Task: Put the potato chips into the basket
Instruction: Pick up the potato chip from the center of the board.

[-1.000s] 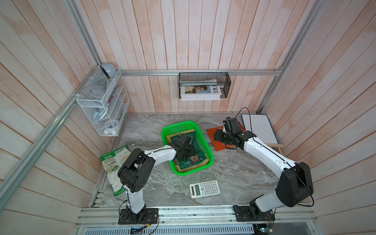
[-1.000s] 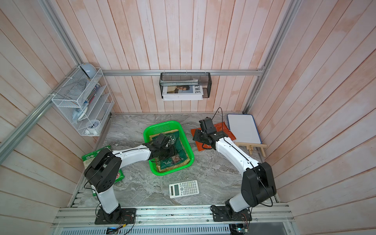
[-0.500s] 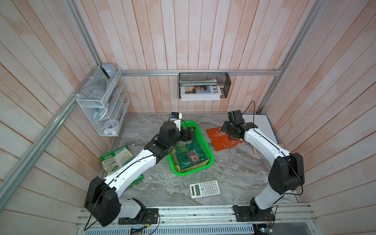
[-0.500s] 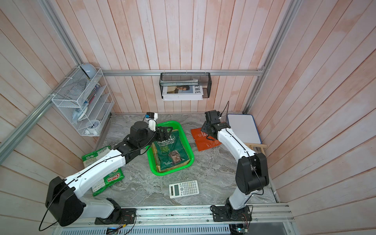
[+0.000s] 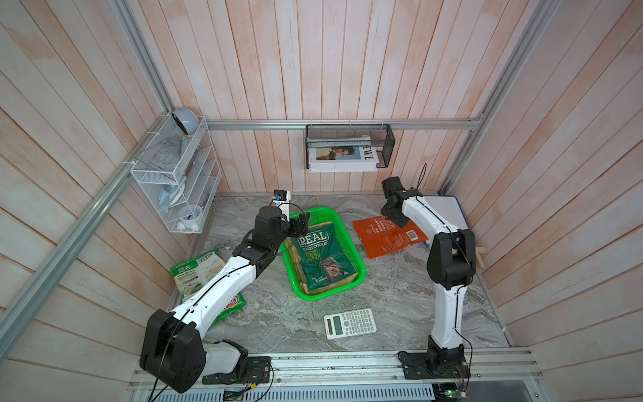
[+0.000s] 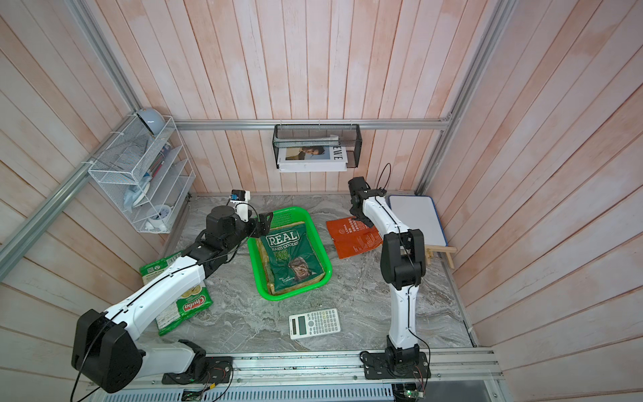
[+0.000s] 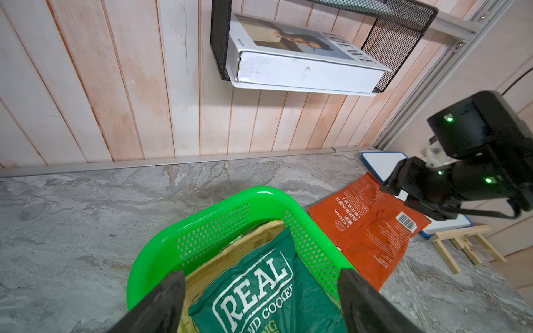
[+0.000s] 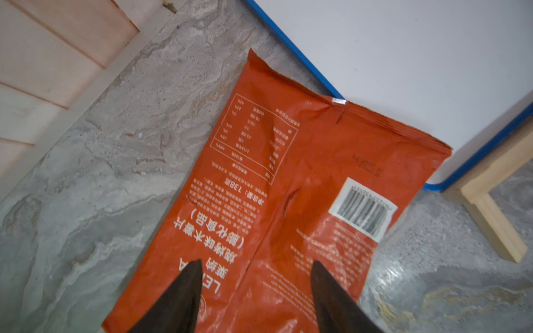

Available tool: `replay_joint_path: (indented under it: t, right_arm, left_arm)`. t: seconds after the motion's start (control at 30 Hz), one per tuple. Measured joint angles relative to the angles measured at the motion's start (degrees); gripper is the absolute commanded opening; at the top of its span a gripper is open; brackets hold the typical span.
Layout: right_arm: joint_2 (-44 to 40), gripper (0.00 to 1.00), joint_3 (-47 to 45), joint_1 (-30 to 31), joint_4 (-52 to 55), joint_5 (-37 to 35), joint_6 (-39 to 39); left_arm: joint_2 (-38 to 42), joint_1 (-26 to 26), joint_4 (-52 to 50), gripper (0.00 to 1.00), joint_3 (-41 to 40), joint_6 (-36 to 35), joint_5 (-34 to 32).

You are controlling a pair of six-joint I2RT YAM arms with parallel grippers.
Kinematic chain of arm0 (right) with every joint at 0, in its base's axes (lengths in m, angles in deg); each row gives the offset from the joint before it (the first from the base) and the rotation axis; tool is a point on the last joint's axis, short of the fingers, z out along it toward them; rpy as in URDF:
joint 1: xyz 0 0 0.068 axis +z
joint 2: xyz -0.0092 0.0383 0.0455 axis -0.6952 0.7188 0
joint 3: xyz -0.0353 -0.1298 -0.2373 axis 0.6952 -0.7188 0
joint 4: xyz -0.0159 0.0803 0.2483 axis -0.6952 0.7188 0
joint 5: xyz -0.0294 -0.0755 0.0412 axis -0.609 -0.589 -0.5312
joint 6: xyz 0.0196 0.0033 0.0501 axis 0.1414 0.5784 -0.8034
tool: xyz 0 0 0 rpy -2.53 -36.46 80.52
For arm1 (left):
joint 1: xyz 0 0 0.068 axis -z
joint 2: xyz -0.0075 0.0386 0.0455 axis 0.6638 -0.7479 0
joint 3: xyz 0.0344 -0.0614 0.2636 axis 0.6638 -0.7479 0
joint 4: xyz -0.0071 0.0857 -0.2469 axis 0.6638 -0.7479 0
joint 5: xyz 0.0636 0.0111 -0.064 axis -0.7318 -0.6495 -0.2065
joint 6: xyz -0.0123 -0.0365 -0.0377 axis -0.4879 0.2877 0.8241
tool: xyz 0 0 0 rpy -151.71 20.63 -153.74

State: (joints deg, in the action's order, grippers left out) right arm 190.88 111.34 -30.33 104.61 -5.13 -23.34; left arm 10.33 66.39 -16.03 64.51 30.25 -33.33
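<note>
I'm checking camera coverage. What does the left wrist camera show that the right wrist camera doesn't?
Left wrist only: the green basket holding the REAL bag on a tan bag, the book in the black mesh holder, and the open left gripper. Right wrist only: nothing new, just a closer look at the print on the orange-red bag. Both: that bag, the blue-edged white board, the wooden stand, the marble table and the open right gripper.

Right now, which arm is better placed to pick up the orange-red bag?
Right. The right gripper hangs open directly over the orange-red bag. The left gripper, also open, sits at the basket, farther from that bag.
</note>
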Motion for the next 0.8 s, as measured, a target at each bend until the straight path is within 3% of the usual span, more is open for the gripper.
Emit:
replay_joint_path:
  t: [0.2,0.33,0.57,0.8]
  right_arm:
    - [16.6,0.63,23.0,-0.6,12.9,-2.1,-2.6]
    - [22.9,0.65,29.6,-1.0,19.6,-1.6,-4.1]
    - [21.9,0.56,23.7,-2.9,19.7,4.0,-6.8]
    - [13.1,0.17,8.6,-7.0,10.4,12.8,-7.6]
  left_arm:
    - [-1.6,0.0,-2.1,0.88,0.0,0.5,0.0]
    - [-3.3,0.0,-3.2,0.88,0.0,1.3,0.0]
    - [-7.0,0.0,-5.6,0.88,1.6,2.1,0.0]
    - [-7.8,0.0,-7.3,0.88,3.5,2.0,-0.9]
